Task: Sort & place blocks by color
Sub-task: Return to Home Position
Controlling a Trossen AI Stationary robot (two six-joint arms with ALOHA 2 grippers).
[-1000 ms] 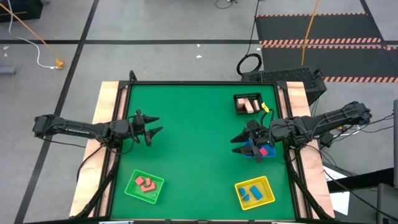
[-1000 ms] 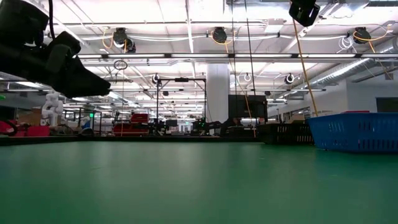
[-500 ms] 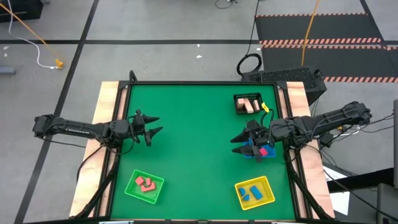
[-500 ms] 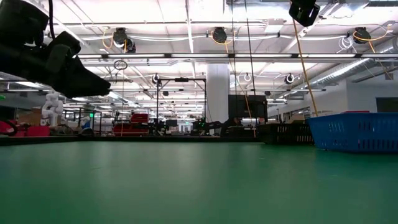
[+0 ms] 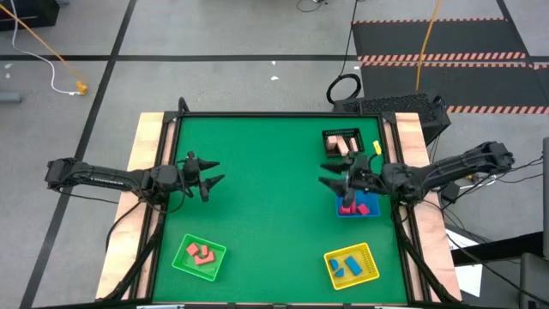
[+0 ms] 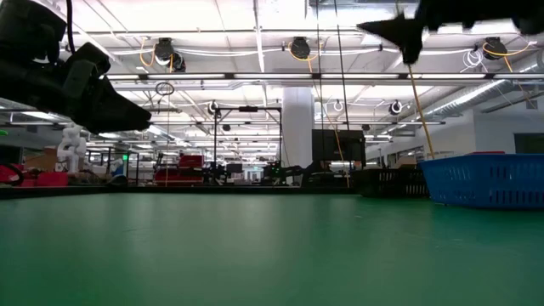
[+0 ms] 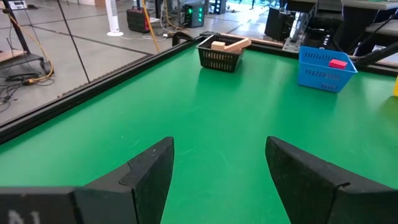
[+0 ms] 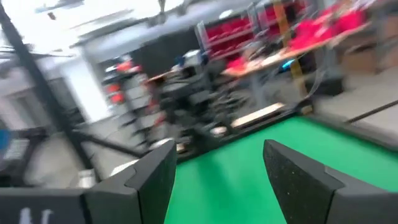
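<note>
Both grippers are open, empty and above the green table. My left gripper [image 5: 214, 172] [image 7: 217, 168] hovers near the table's left side. My right gripper [image 5: 327, 174] [image 8: 217, 168] is held level above the table, just left of the blue tray [image 5: 365, 209] [image 7: 323, 70], which holds pink blocks [image 5: 347, 208] [image 7: 337, 63]. Tan blocks [image 7: 227, 45] lie in the black mesh basket [image 5: 341, 142]. Red blocks [image 5: 202, 252] lie in the green tray [image 5: 182, 257]. Blue blocks [image 5: 347, 265] lie in the yellow tray [image 5: 371, 263].
The table has raised wooden side rails [image 5: 144, 163]. The basket and blue tray sit along the right side, the green and yellow trays along the near edge. Bare green mat [image 5: 270, 197] lies between the two arms. The low view shows my right gripper [image 6: 399, 30] high above the mat.
My right gripper has moved from above the blue tray toward the table's far edge and a little left, tipping up to level. The pink blocks in the blue tray, earlier partly covered by it, now show. The left arm has kept still.
</note>
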